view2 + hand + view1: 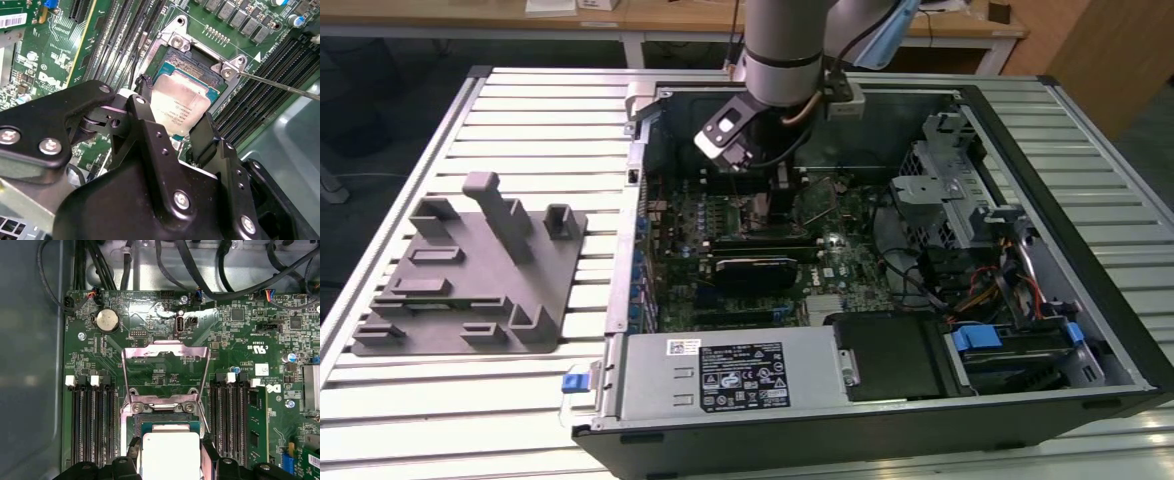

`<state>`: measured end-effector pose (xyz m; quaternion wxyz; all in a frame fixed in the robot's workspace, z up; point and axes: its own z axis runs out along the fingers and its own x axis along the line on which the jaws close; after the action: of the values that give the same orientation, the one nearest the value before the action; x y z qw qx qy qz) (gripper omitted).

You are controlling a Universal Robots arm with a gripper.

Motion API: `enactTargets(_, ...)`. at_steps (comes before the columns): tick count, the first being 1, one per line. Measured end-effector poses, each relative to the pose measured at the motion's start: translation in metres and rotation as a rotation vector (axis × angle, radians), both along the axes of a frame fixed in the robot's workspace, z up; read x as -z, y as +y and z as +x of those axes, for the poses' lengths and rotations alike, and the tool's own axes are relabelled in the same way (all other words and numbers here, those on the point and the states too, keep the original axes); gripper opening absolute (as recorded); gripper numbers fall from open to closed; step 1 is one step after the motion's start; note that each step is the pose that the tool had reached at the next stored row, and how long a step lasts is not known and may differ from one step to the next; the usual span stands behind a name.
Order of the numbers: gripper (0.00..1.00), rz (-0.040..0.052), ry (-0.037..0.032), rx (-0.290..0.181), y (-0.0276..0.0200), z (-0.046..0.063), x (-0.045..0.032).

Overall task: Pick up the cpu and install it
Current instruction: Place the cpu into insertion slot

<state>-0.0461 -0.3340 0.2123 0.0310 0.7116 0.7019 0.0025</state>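
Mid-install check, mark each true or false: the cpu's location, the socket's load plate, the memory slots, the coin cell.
1. The cpu lies on the table outside the case. False: the cpu is between the fingers of the gripper, at the socket.
2. The load plate is swung open. True.
3. The memory slots flank the socket on both sides. True.
4. The coin cell's holder is empty. False: the coin cell sits in it.

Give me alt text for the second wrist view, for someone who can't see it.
A black pincer grips a silvery square cpu by its sides, at the open metal-framed socket of a green motherboard.
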Motion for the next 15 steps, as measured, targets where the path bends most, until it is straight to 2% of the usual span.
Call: enactTargets(15,0.55,0.0016,0.0125,0.000,0.0003,-0.0001,0.0098)
